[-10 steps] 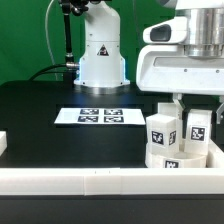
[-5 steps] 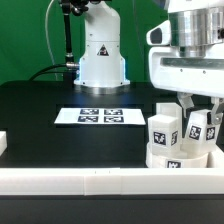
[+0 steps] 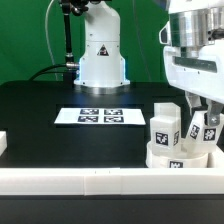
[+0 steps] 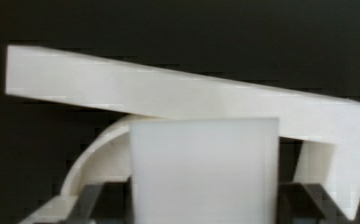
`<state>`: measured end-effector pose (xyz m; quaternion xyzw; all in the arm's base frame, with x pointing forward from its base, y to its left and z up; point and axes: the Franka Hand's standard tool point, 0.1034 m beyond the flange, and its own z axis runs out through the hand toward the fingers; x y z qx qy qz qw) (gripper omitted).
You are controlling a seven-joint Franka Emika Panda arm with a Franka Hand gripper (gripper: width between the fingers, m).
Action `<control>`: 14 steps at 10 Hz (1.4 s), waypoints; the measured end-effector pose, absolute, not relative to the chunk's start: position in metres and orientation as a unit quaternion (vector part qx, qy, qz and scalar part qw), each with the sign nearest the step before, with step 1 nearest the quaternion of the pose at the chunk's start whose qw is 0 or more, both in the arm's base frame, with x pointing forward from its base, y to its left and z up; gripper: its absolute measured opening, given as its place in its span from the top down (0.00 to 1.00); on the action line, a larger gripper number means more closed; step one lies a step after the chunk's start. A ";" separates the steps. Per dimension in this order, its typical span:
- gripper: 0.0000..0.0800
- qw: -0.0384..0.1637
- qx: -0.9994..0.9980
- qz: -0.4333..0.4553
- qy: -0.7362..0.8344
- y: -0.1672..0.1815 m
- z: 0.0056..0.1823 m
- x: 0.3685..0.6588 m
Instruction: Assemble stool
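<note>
The stool's round white seat (image 3: 180, 155) lies at the exterior view's right, close behind the front rail. Two white legs stand upright on it. My gripper (image 3: 204, 116) is shut on a third, tagged leg (image 3: 208, 131), which leans tilted over the seat's right side. In the wrist view this leg (image 4: 203, 160) fills the space between my dark fingers (image 4: 99, 200), and the gripper (image 4: 203, 208) clamps it from both sides. The seat's curved edge (image 4: 93, 152) shows beside the leg. A long white slab (image 4: 159, 85) crosses behind; I cannot tell what it is.
A long white border rail (image 3: 90, 182) runs along the table's front. The marker board (image 3: 100, 116) lies flat on the black table in the middle. A small white block (image 3: 3, 143) sits at the exterior view's left edge. The arm's white base (image 3: 100, 50) stands at the back.
My gripper has turned almost in place with the leg in it, and the held leg now leans more. The seat and the standing legs have turned a little.
</note>
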<state>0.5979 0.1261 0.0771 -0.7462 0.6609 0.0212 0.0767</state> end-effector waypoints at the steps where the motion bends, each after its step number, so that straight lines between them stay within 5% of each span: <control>1: 0.58 0.092 -0.687 0.025 0.720 0.124 0.077 0.599; 4: 0.58 0.128 -0.547 0.031 0.827 0.124 0.077 0.599; 9: 0.58 0.142 -0.458 0.045 0.876 0.122 0.077 0.599; 11: 0.22 0.145 -0.474 0.048 0.867 0.123 0.087 0.601; 14: 0.19 0.159 -0.489 0.049 0.856 0.119 0.117 0.601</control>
